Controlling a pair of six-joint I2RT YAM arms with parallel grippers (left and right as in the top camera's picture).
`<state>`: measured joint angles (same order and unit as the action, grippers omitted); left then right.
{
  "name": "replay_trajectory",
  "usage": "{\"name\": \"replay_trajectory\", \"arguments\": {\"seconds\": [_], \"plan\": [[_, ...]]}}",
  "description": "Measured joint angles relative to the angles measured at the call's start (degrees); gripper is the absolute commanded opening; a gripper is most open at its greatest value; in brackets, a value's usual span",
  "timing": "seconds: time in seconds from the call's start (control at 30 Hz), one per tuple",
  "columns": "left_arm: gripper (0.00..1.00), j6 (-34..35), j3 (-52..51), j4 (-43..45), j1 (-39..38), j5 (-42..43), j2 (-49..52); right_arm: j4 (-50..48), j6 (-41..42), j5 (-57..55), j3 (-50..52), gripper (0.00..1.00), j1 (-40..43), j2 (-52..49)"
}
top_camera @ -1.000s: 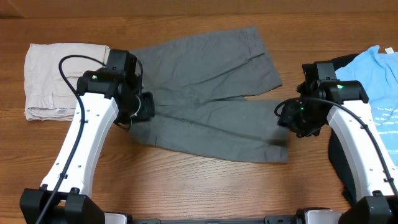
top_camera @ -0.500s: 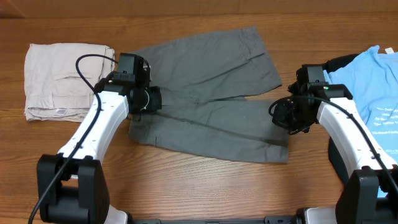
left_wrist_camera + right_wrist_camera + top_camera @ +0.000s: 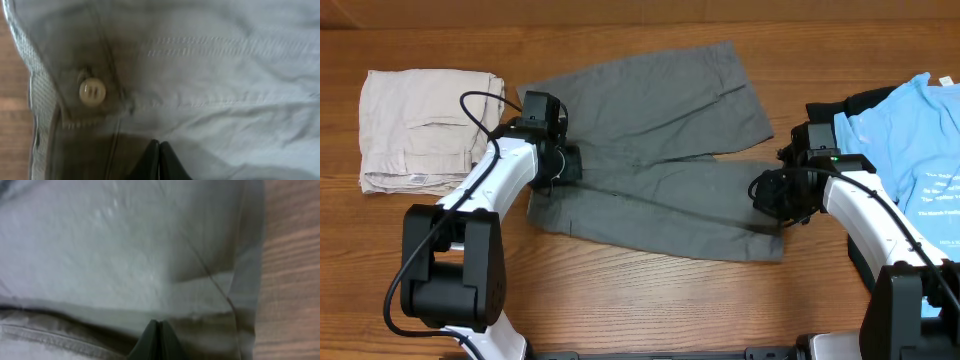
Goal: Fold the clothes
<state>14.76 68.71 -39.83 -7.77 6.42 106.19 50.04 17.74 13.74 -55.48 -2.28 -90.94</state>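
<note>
The mid-grey shorts (image 3: pixel 650 150) lie spread flat in the middle of the table, waistband to the left and legs to the right. My left gripper (image 3: pixel 563 165) is shut and sits over the waistband end. In the left wrist view its fingertips (image 3: pixel 159 149) are pressed together just over the grey cloth (image 3: pixel 210 75), below a pale button (image 3: pixel 92 92). My right gripper (image 3: pixel 770 192) is shut over the hem of the nearer leg. In the right wrist view its tips (image 3: pixel 157 329) are closed over the cloth (image 3: pixel 125 250), with no fabric seen between them.
Folded beige shorts (image 3: pixel 420 125) lie at the far left. A light-blue printed T-shirt (image 3: pixel 920 150) lies on a black garment (image 3: pixel 865 100) at the right edge. Bare wood table (image 3: pixel 650 300) runs along the front.
The left gripper has shifted slightly right along the waistband as its arm swung in. The right gripper has moved a little left over the leg hem. The shorts have not moved.
</note>
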Motion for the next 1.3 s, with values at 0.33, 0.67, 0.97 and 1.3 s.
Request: {"name": "replay_trajectory", "arguments": {"seconds": [0.33, 0.67, 0.97, 1.3], "plan": [[0.04, 0.0, 1.0, -15.7, 0.0, 0.0, -1.4, 4.3, 0.0, 1.3, 2.3, 0.04, 0.0, 0.0], [0.05, 0.0, 1.2, -32.6, 0.0, 0.0, -1.7, 15.9, 0.0, 4.9, 6.5, 0.11, 0.0, -0.1], [0.04, 0.0, 2.2, -36.0, 0.0, 0.5, -3.6, 21.6, 0.0, 7.1, -0.2, 0.11, 0.0, -0.5], [0.04, 1.0, 8.6, -27.6, 0.0, 2.6, -18.8, 19.5, 0.1, -0.7, -15.4, 0.04, 0.0, -0.5]]}}
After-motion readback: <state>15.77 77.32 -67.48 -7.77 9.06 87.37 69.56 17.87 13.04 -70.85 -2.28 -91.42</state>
